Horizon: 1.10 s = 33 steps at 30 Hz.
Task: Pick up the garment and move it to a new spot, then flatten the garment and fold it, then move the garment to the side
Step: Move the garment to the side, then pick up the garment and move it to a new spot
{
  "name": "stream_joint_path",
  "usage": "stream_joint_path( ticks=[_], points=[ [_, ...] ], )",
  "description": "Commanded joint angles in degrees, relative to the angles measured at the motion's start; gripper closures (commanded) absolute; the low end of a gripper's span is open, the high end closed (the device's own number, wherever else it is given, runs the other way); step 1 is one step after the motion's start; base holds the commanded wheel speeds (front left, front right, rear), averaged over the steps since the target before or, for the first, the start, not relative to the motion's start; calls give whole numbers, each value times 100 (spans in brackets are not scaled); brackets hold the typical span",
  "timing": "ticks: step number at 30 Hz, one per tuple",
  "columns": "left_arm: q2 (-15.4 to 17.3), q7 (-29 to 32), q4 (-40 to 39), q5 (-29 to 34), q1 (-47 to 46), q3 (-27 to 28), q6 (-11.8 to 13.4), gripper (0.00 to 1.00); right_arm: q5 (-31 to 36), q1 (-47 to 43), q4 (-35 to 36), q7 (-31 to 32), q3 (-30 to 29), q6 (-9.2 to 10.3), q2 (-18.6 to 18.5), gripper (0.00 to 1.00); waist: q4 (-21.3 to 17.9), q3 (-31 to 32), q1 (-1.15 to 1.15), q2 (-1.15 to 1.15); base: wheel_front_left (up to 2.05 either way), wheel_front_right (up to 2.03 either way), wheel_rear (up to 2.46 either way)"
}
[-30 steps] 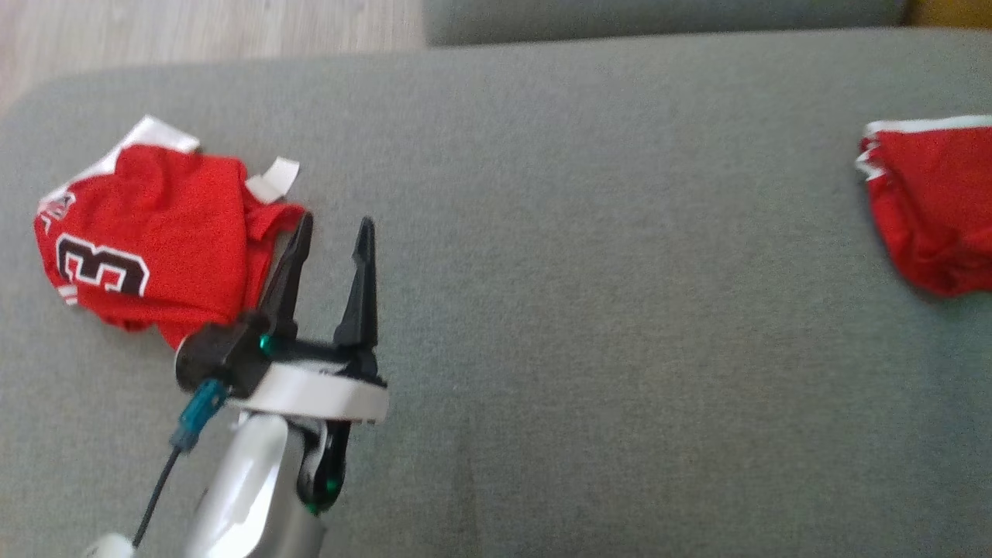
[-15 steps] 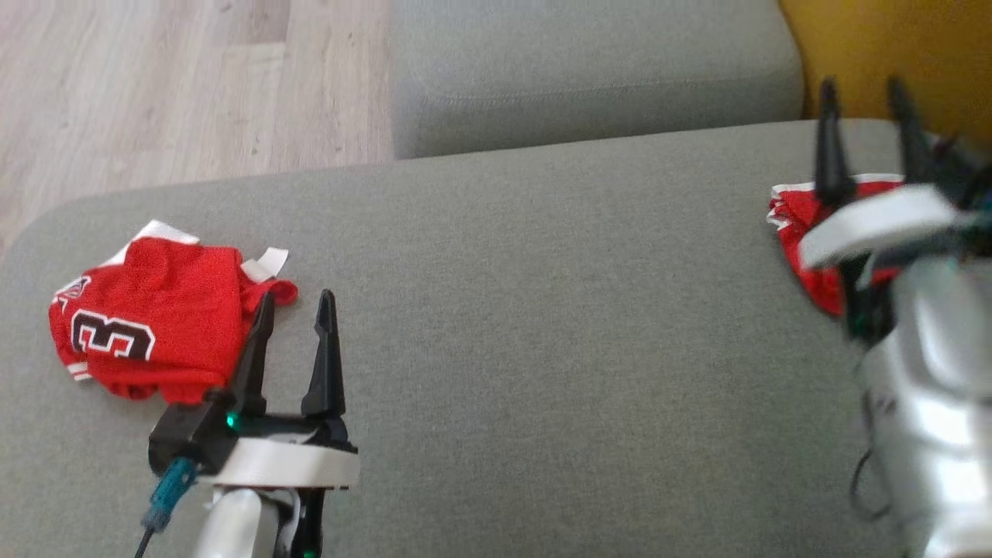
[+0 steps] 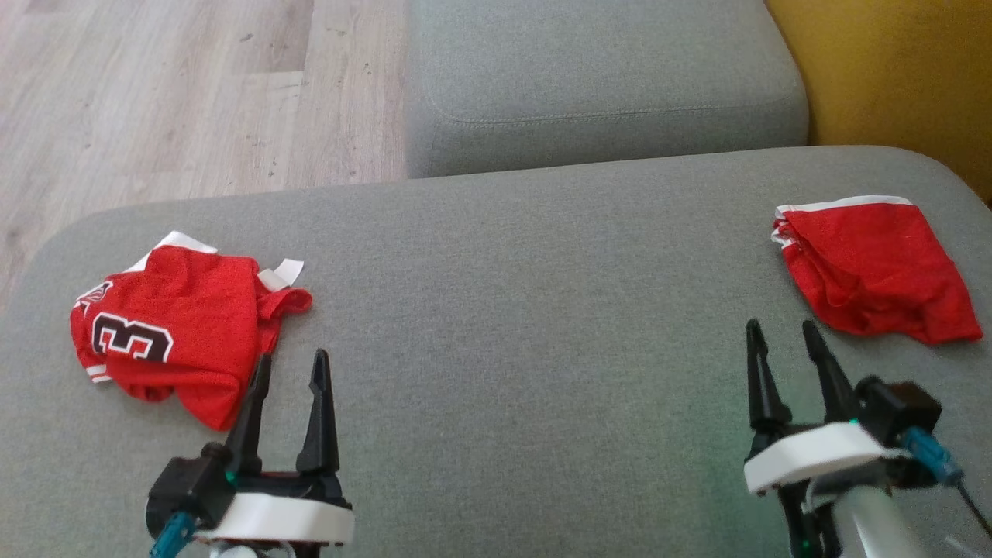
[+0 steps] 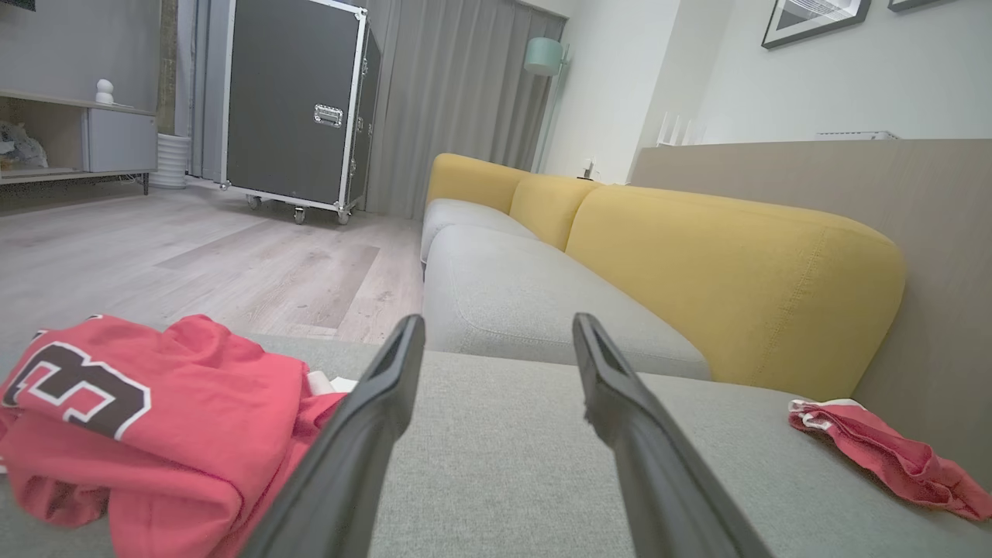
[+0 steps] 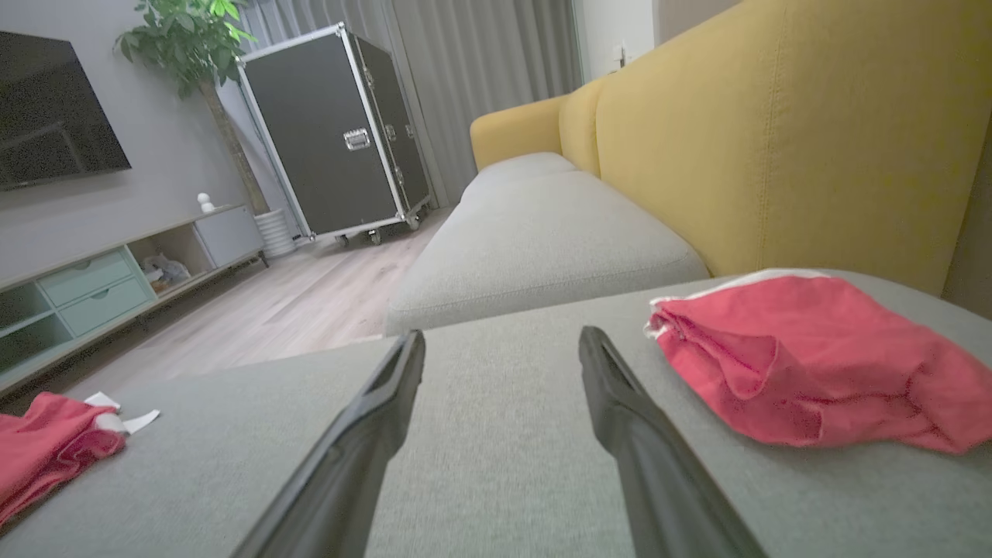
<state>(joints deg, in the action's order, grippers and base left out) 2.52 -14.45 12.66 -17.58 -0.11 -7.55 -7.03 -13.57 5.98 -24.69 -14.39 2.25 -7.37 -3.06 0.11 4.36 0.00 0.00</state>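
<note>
A crumpled red jersey (image 3: 174,329) with a black number and white trim lies at the left of the grey sofa seat (image 3: 527,310); the left wrist view has the jersey (image 4: 155,418) at lower left. My left gripper (image 3: 291,369) hovers open just right of it, empty. Folded red shorts (image 3: 872,267) with a white band lie at the far right, and in the right wrist view the shorts (image 5: 806,360) are right of the fingers. Just below and left of them, my right gripper (image 3: 781,332) stands open and empty.
A second grey cushion (image 3: 604,77) sits beyond the seat, with wooden floor (image 3: 170,101) to the left and a yellow backrest (image 3: 891,70) on the right. A black wheeled case (image 4: 294,108) and a low cabinet (image 5: 101,287) stand across the room.
The head camera tilted up and both arms drew back toward the near edge. The right gripper, raised over the shorts half a second ago, now hovers beside them. Both garments stay put.
</note>
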Motion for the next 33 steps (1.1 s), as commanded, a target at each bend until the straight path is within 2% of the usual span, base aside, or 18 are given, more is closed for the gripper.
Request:
stream_joint_path(
  ticks=[1, 13, 27, 33],
  points=[
    [36, -55, -225, 36, -177, 145, 43, 0, -8, 162, 274, -61, 171, -12, 16, 0, 1, -10, 0, 0, 0, 0, 0],
    [36, -55, -287, 59, -134, 98, 52, 0, 217, -133, 761, -61, 165, -12, 17, 0, 65, -90, 0, 0, 0, 0, 0],
    [36, -55, -202, 66, -147, 110, 49, 0, 249, -180, 788, -61, 168, -12, 18, 0, 116, -76, 0, 0, 0, 0, 0],
    [36, -55, -151, 107, -181, 149, 84, 0, 223, -162, 752, -61, 261, -12, 18, 0, 258, -52, 0, 0, 0, 0, 0]
  ],
)
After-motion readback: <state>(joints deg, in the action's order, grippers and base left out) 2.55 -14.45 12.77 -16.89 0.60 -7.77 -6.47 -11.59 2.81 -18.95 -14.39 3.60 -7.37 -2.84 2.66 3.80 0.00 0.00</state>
